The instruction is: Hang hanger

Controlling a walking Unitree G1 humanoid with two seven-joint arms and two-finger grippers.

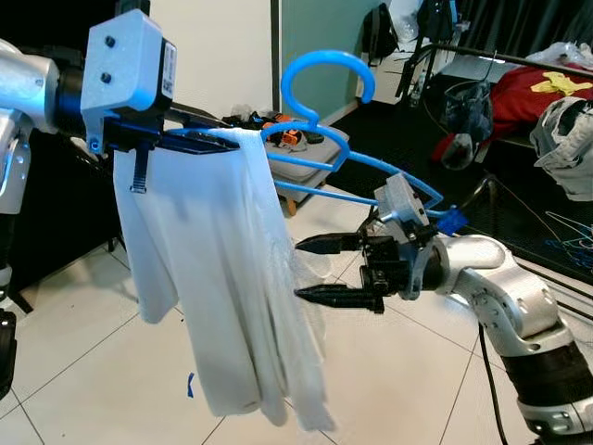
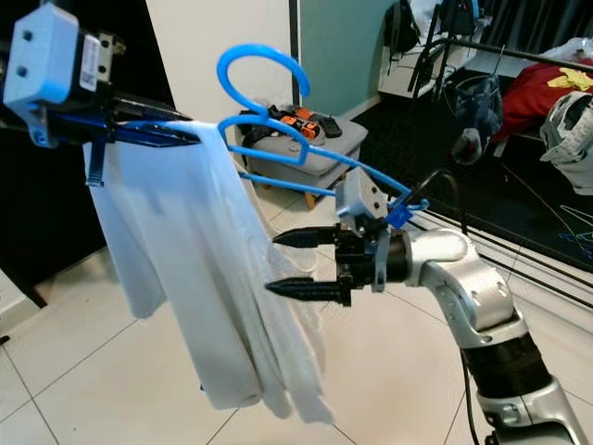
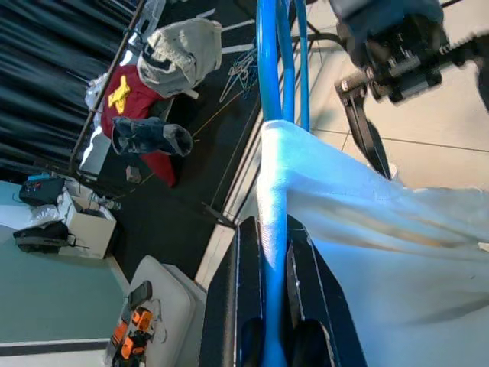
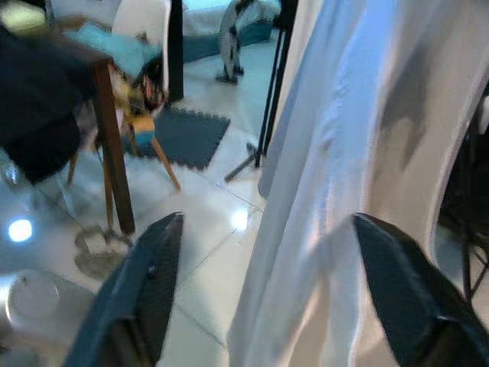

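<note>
One white cloth (image 1: 222, 278) hangs over one blue hanger (image 1: 324, 120), up in the air. The left claw (image 1: 176, 141) is clamped on the hanger's end. The right claw (image 1: 329, 269) is spread apart, just beside the cloth. Farther back stands one grey stool (image 1: 320, 148).

White garment (image 1: 222, 278) hiding the blue hanger's (image 1: 324, 102) left shoulder, left arm (image 1: 23, 83) cut off at the left edge, far clothes rail (image 1: 519, 57) cropped at right, items on the stool (image 1: 315, 139) too small to tell
</note>
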